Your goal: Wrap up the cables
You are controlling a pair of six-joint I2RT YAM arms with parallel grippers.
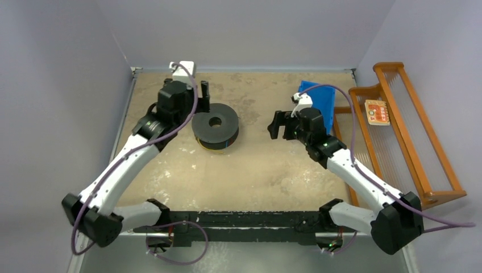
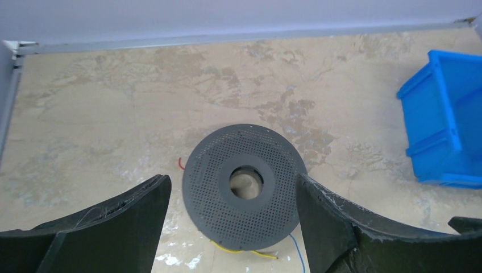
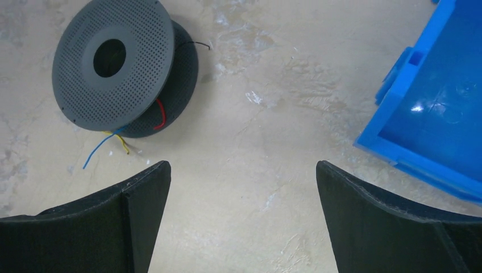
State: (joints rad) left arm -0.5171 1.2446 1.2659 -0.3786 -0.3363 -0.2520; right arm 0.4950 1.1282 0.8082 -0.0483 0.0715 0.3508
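The cables are thin coloured strands wound on a black perforated spool (image 1: 215,128) lying flat on the table. Short red (image 3: 162,114), yellow (image 3: 123,144), blue (image 3: 95,152) and black (image 3: 196,44) ends stick out from between its flanges. Yellow (image 2: 244,250), blue (image 2: 296,253) and red (image 2: 181,164) ends also show in the left wrist view. My left gripper (image 1: 203,95) hovers at the spool's far left edge, open, with the spool (image 2: 245,182) framed between its fingers (image 2: 142,210) and nothing gripped. My right gripper (image 1: 277,124) hangs open and empty to the spool's right, above bare table (image 3: 244,170).
A blue plastic bin (image 1: 318,102) sits at the back right, close behind my right gripper; its wall (image 3: 437,102) fills that wrist view's right side. A wooden rack (image 1: 406,131) stands beyond the table's right edge. Grey walls enclose the table.
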